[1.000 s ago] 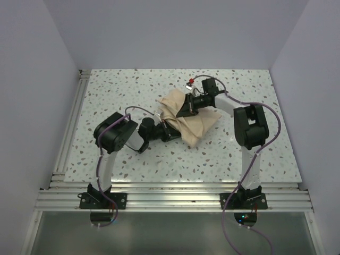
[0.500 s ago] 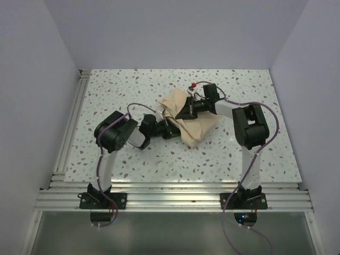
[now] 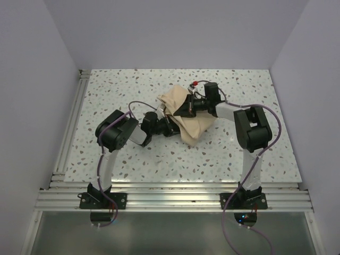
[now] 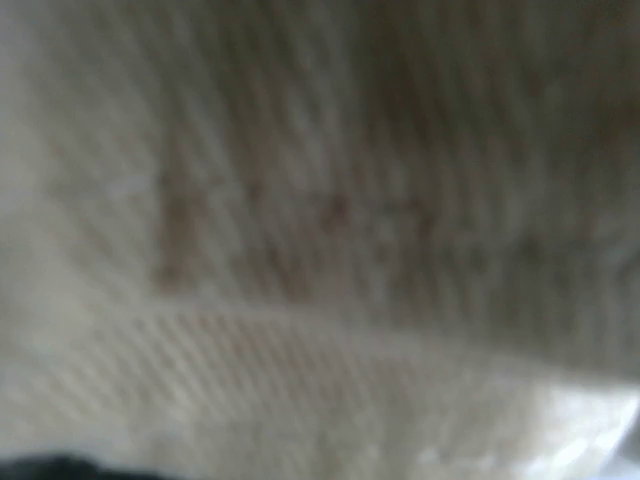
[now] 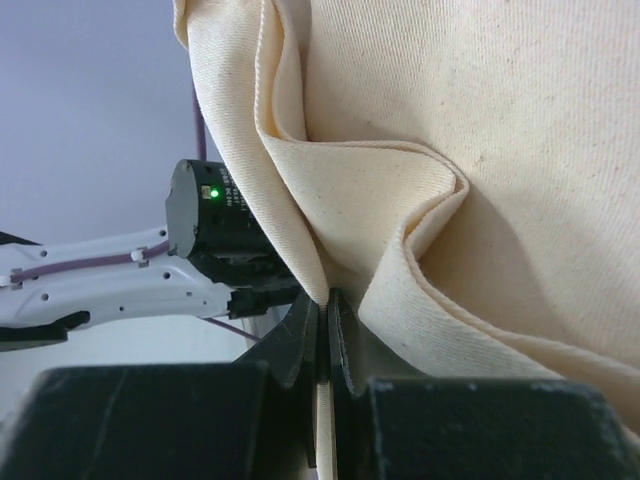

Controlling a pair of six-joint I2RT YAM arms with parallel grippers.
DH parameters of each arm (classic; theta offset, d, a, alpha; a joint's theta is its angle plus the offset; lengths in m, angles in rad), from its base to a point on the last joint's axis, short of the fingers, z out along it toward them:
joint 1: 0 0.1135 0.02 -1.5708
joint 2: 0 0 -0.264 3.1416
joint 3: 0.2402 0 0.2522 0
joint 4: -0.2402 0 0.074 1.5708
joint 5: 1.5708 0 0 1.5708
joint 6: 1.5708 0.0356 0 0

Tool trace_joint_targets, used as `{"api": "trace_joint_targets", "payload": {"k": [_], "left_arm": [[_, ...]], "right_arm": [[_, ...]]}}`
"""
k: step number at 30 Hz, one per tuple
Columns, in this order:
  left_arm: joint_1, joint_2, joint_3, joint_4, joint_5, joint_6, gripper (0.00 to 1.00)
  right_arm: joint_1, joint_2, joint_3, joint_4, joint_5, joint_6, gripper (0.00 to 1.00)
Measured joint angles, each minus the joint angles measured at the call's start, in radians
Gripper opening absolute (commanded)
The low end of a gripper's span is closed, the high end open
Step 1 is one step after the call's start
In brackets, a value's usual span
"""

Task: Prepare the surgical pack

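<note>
The surgical pack [image 3: 194, 125] is a tan cloth bundle, bunched and lifted at mid-table. No tray or packets show. My right gripper [image 3: 182, 110] reaches in from the right, and in the right wrist view it [image 5: 322, 300] is shut on a thin fold of the cloth [image 5: 480, 120]. My left gripper [image 3: 170, 127] is pressed into the bundle's left side. The left wrist view shows only blurred cloth [image 4: 320, 240] right against the lens, so its fingers are hidden. The left arm's wrist [image 5: 205, 215] shows behind the cloth in the right wrist view.
The speckled tabletop [image 3: 133, 90] has an aluminium rail along its left edge [image 3: 71, 122] and front edge [image 3: 175, 194]. Plain walls enclose the left, back and right sides.
My left gripper has barely moved and stays pressed into the bundle. My right gripper has shifted slightly left and its wrist has turned. The cloth is bunched tighter between the two grippers.
</note>
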Motion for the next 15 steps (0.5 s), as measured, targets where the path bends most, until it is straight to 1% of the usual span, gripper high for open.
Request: {"api": "trace_joint_targets", "payload": {"k": [10, 15], "left_arm": [[0.001, 0.011, 0.035, -0.034, -0.024, -0.001, 0.00], [0.003, 0.010, 0.040, -0.042, -0.028, 0.000, 0.00]], "right_arm": [[0.048, -0.021, 0.000, 0.008, -0.003, 0.021, 0.00], [0.048, 0.014, -0.016, 0.107, -0.021, 0.079, 0.00]]}}
